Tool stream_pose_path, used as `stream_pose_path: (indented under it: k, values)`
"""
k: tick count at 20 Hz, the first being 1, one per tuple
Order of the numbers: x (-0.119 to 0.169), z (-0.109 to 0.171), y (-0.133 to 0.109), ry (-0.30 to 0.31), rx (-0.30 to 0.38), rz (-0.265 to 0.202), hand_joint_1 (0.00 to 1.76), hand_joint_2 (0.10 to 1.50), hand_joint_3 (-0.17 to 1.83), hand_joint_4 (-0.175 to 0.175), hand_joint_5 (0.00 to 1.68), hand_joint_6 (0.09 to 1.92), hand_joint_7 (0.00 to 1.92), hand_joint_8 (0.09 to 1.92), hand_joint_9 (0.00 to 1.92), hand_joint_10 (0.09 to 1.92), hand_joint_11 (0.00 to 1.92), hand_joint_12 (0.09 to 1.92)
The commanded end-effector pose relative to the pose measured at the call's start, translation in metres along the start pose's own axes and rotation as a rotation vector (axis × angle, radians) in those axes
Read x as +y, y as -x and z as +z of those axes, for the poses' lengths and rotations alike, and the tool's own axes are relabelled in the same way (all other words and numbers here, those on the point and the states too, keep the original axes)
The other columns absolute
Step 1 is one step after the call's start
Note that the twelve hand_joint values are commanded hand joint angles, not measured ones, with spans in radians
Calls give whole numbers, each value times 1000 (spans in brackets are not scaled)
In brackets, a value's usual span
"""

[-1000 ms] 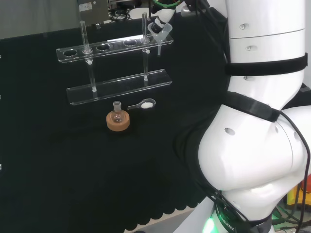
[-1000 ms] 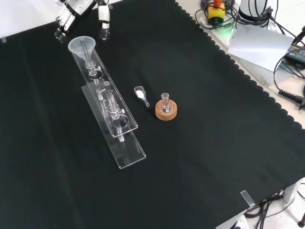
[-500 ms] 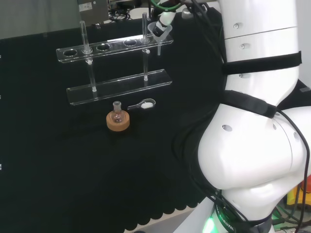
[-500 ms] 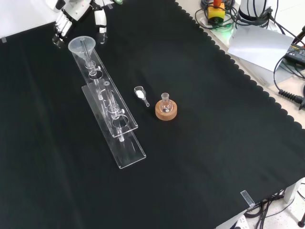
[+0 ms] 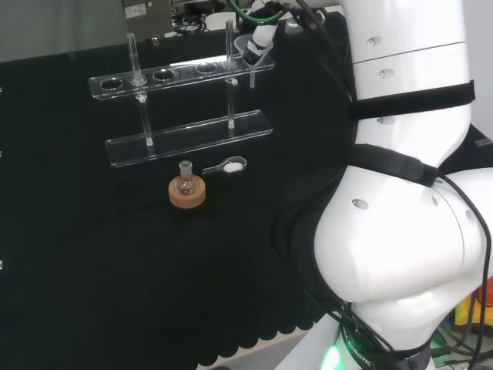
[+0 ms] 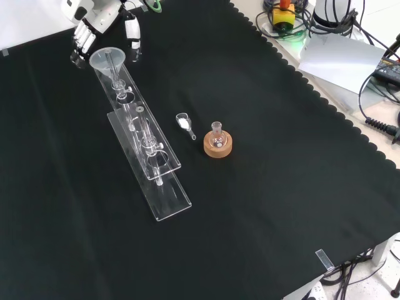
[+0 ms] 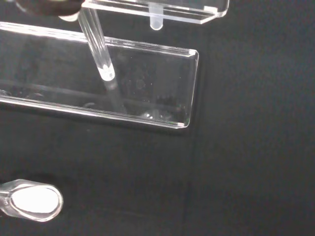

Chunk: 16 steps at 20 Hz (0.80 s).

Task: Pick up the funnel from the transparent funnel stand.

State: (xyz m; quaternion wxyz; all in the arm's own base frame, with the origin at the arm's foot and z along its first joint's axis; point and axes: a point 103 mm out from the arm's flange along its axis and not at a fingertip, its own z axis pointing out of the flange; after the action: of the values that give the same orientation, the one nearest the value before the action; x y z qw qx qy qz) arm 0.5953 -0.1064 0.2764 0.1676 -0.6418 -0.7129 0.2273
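The clear funnel sits in the end hole of the transparent stand, at the stand's far end in the front view. In the head view the funnel is at the right end of the stand's upper shelf. The black and white hand hangs just above and behind it. Its fingers reach down on one side of the rim and its thumb on the other, relaxed and spread. I cannot tell if they touch the rim. The wrist view shows the tip of the funnel's stem and the stand's base plate.
A small round flask on a cork ring stands right of the stand in the front view, with a clear scoop of white powder beside it. The arm's white links rise at the head view's right. Cables and gear lie past the cloth's scalloped edge.
The hand has come down and closer to the funnel, so its fingers and thumb now flank the rim. The funnel, stand, flask and scoop have not moved.
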Motion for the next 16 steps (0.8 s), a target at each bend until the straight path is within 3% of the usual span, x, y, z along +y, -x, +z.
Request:
stream_pose_path:
  k: [1,12,16]
  values:
    - [2,2,-2,8,-35,10,700,766,256,-42,24,87,0,247,180,795,165,1432]
    - [4,-3,0,-1,-65,-12,732,752,324,-39,72,87,0,339,236,763,186,1418]
    - [7,-3,-3,-22,-93,5,738,736,364,-37,98,87,0,357,260,743,186,1412]
